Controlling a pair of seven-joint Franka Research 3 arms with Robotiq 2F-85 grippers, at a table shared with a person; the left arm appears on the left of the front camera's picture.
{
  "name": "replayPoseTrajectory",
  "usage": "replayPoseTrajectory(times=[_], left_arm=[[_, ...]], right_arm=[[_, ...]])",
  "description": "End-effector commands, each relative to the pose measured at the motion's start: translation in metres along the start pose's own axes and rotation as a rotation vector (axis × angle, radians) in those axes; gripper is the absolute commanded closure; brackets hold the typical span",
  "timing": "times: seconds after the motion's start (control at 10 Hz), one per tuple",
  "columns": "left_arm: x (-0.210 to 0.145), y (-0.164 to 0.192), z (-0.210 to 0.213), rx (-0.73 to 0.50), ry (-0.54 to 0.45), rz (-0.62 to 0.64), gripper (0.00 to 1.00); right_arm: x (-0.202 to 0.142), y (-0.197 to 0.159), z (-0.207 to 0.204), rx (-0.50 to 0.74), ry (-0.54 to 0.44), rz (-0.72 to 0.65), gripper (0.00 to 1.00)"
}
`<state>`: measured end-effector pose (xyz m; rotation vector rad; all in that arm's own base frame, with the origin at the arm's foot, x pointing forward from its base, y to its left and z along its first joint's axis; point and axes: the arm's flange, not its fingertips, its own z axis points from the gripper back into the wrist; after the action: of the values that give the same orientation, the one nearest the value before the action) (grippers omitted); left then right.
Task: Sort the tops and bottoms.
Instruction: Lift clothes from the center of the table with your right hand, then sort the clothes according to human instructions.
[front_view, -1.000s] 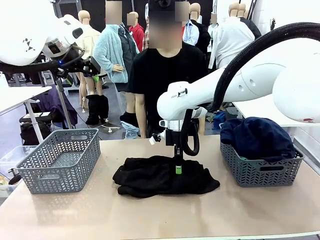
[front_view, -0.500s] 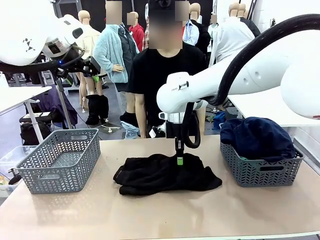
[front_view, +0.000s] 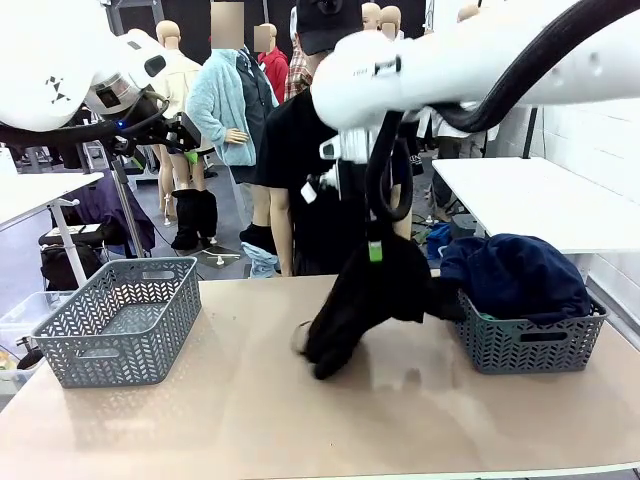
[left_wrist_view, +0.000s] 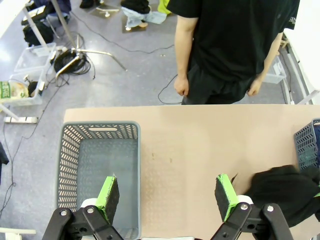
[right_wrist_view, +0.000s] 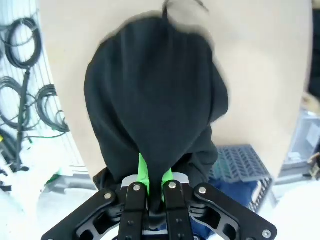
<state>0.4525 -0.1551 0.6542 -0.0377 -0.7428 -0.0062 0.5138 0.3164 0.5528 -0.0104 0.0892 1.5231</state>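
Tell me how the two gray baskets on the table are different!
The left basket has nothing in it, while the right basket is heaped with a dark navy blue shirt. The left basket stands apart from the hanging black garment; the right basket has that garment dangling close beside it, held by the right gripper. Both are gray, with the same zigzag-patterned sides.
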Motion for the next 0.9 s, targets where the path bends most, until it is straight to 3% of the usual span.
replayPoseTrajectory(times=[0.0, 0.5, 0.6, 0.7, 0.8], left_arm=[[0.0, -0.001, 0.001, 0.013, 0.001, 0.021, 0.0], [0.0, -0.001, 0.001, 0.013, 0.001, 0.021, 0.0], [0.0, -0.001, 0.001, 0.013, 0.001, 0.021, 0.0], [0.0, -0.001, 0.001, 0.013, 0.001, 0.021, 0.0], [0.0, -0.001, 0.001, 0.013, 0.001, 0.021, 0.0]], right_arm=[[-0.008, 0.019, 0.035, -0.116, 0.006, 0.01, 1.0], [-0.005, 0.061, 0.163, -0.259, -0.008, -0.063, 1.0], [-0.002, 0.061, 0.173, -0.249, -0.002, -0.067, 1.0], [-0.012, 0.063, 0.147, -0.236, -0.028, -0.026, 1.0], [-0.012, 0.063, 0.147, -0.236, -0.028, -0.026, 1.0]])
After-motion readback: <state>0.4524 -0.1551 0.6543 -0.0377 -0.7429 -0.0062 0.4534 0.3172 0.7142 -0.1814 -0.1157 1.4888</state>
